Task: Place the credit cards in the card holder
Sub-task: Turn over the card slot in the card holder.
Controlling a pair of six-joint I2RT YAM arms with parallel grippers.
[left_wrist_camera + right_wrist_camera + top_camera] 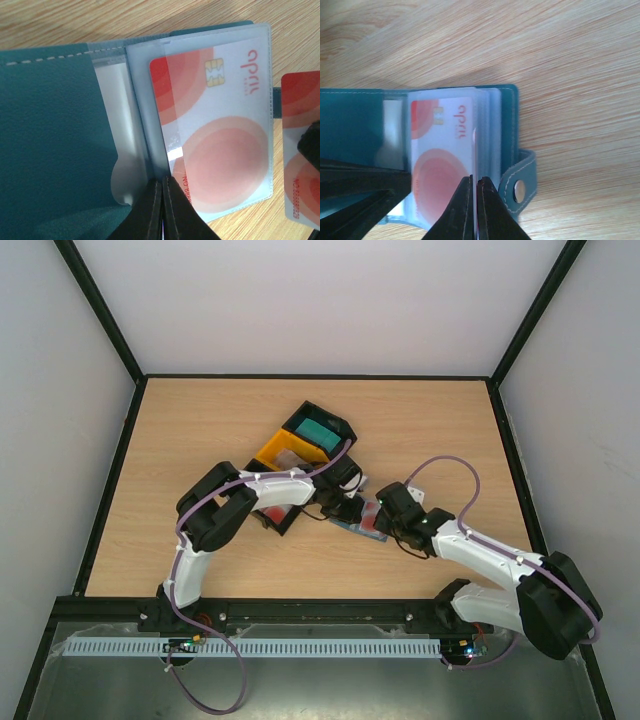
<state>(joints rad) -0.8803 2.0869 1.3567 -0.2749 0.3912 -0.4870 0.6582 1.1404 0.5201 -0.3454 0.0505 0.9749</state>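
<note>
**Second card poised at the sleeves, with a misfeed likely**

On the table (pixel 200 440), the left arm (pixel 215 515) and right arm (pixel 500 560) are meeting at the middle, just in front of the black and yellow trays (pixel 285 448). The card holder (pixel 45 150) is lying open and flat beneath them. One seated card (pixel 220 150) is already sitting inside a pocket.

The left gripper (pixel 162 205) is clenching what looks like the edge of a clear sleeve (pixel 142 115), holding that leaf up. The right gripper (pixel 474 205) is pinching a loose card (pixel 297 100) edge-on, just beside the stacked sleeves and near the snap tab (pixel 520 190).

The risks are lying in the thin parts:
- The card could be sliding between two leaves rather than into a pocket, since the sleeve mouths are lying close together.
- A corner could be catching on a sleeve edge and bending the card.
- The holder is only being pinned by one leaf, so a push could be dragging it across the wood or tugging the sleeve free.
</note>
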